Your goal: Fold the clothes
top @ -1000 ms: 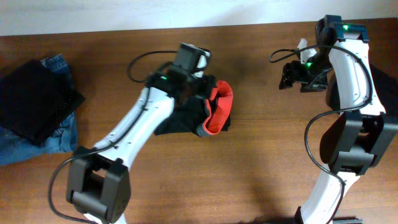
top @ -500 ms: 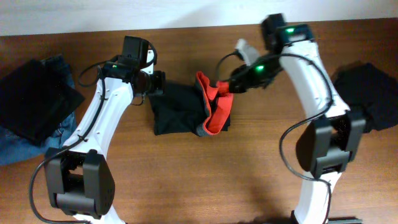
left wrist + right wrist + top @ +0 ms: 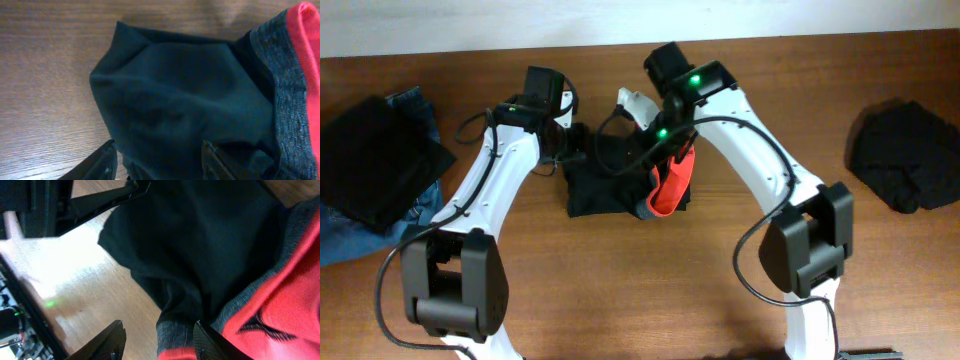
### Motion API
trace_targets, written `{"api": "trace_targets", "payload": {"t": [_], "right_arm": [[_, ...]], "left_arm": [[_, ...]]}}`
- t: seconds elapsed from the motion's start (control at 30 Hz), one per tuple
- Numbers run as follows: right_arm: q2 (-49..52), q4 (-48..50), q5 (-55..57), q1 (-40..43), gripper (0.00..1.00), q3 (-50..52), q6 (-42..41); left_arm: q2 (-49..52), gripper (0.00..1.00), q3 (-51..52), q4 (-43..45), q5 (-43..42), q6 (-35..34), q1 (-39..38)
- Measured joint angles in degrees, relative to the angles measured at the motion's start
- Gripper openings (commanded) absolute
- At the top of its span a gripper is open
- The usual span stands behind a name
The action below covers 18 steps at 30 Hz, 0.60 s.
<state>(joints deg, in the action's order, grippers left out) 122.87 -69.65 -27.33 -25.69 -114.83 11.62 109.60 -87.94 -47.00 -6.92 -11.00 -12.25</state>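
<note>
The overhead camera looks down at a slant over the table (image 3: pixel 720 280). The wrist cameras sit behind the left gripper (image 3: pixel 160 162) and the right gripper (image 3: pixel 159 340). Each looks past its fingertips at the trousers (image 3: pixel 600 195) very near ahead, which all three views share.

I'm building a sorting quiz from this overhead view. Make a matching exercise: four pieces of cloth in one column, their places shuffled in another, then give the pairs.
Column one
1. black trousers
2. blue jeans
3. folded black cloth
4. crumpled black garment

Column two
A. far right, lying alone
B. far left, on top of denim
C. centre of the table, red trim showing
D. far left, partly covered by another cloth

Pairs: 1-C; 2-D; 3-B; 4-A
</note>
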Motion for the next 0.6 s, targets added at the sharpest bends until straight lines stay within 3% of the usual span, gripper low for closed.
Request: {"api": "trace_targets", "payload": {"t": [0.4,0.6], "right_arm": [[5.77,2.05,3.34,-0.24,0.46,0.0,-2.89],[8.55,3.48,11.37,0.09,0.45,0.0,-6.1]], "left_arm": [[3.76,0.54,0.02,-0.44,-0.68,0.0,0.0],[5.68,0.54,0.11,-3.96,-2.51,0.0,-0.09]]}}
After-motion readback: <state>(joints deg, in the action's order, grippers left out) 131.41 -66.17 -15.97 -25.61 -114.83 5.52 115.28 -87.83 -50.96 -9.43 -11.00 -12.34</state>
